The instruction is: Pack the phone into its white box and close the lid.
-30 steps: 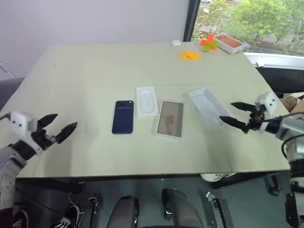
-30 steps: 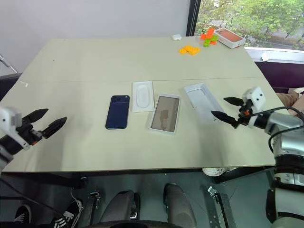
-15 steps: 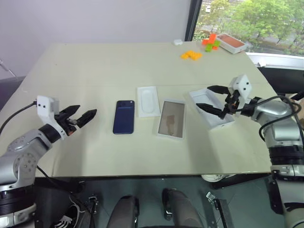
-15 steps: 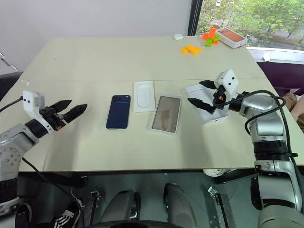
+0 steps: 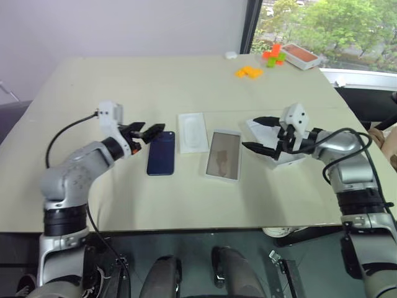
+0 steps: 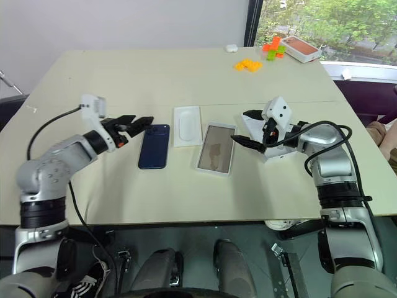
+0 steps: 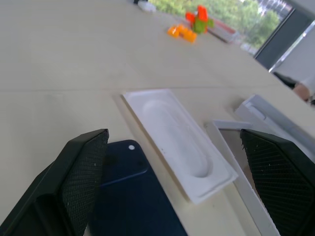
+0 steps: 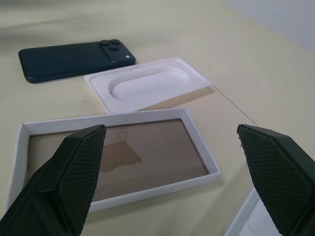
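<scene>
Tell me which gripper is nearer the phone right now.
Left. The left gripper hovers open at the phone's far end; the right gripper is beyond the white box, over the lid.

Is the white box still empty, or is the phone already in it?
Empty. The white box shows only its bare brownish floor, and the phone lies flat on the table beyond the insert.

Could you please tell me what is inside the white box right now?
Nothing lies in the white box: its shiny brownish floor is bare, showing only a darker patch. The phone still lies on the table, beyond the white insert.
</scene>
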